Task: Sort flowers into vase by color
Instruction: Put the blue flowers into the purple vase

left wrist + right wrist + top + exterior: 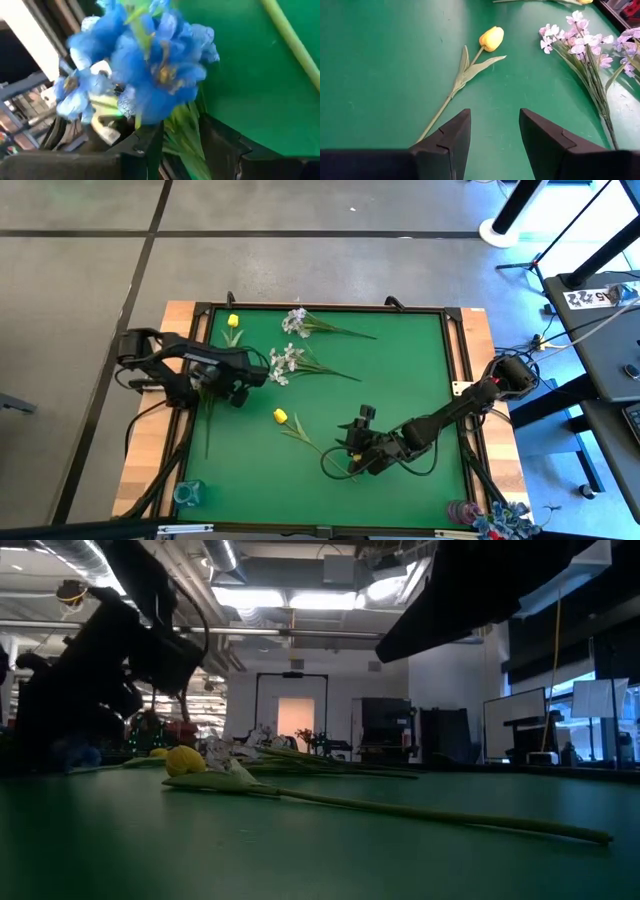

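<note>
A pale blue spray (pixel 150 65) fills the left wrist view, and its green stems (pixel 185 140) run back between the fingers of my left gripper (pixel 182 132), which stand apart on either side of them. From above, this gripper (pixel 222 388) is at the mat's left edge, and the spray's long stem (pixel 207 430) trails toward the near edge. My right gripper (pixel 495 117) is open and empty above the mat, just short of the stem end of a yellow tulip (pixel 491 38) lying flat. White sprays (pixel 287 362) and a second yellow tulip (pixel 233 321) lie farther back. My left gripper has the blue spray's stems between its fingers, which slant down at them. The leaves fill the gap, and I cannot tell whether the fingers touch them.
A teal glass vase (pixel 187 493) stands at the near left corner. A pinkish vase (pixel 460 512) stands at the near right, with blue flowers (pixel 505 520) beside it. A raised black frame (pixel 320 307) borders the green mat. Bare mat stretches along the right side.
</note>
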